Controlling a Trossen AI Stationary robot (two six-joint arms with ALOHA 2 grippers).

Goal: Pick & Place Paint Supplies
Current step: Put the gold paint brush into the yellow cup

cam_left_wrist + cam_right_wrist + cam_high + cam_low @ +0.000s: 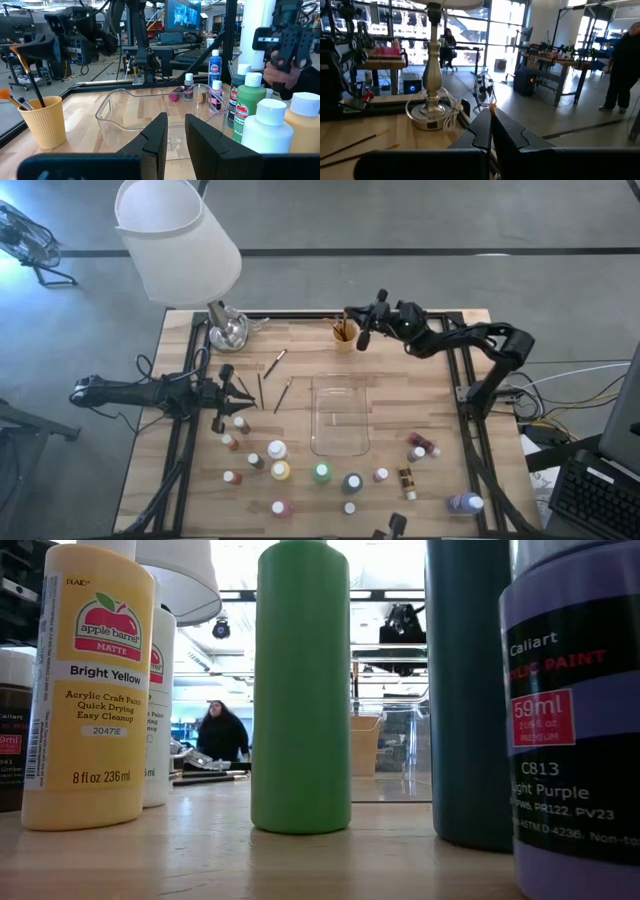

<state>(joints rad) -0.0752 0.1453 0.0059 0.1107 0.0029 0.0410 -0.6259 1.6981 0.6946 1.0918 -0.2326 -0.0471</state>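
Note:
Small paint bottles (pixel 278 450) stand scattered over the near half of the table; a yellow bottle (pixel 88 690), a green bottle (pixel 300 690) and a purple bottle (pixel 575 720) fill the low view. Four loose brushes (pixel 284 393) lie flat near the table's middle. A yellow cup (pixel 343 337) at the far edge holds more brushes (pixel 27 82). My right gripper (pixel 362 332) hovers just right of the cup, shut on a thin brush (pixel 491 112). My left gripper (pixel 238 392) hovers at the table's left, open on nothing (pixel 176 135), facing the clear tray (pixel 150 107). My right gripper pinches a thin brush between its two fingers (pixel 481 127). The brush's orange end (pixel 492 106) sticks out just past the fingertips, and the handle hangs down into the cup. The gripper lies about level, pointing toward the table's left. The rest of the brush shows below the fingers.
A lamp with a white shade (pixel 180 235) and silver base (pixel 432 117) stands at the far left corner. The clear tray (pixel 340 415) lies mid-table. A dark device (pixel 395 525) sits at the near edge. Bare wood lies between tray and cup.

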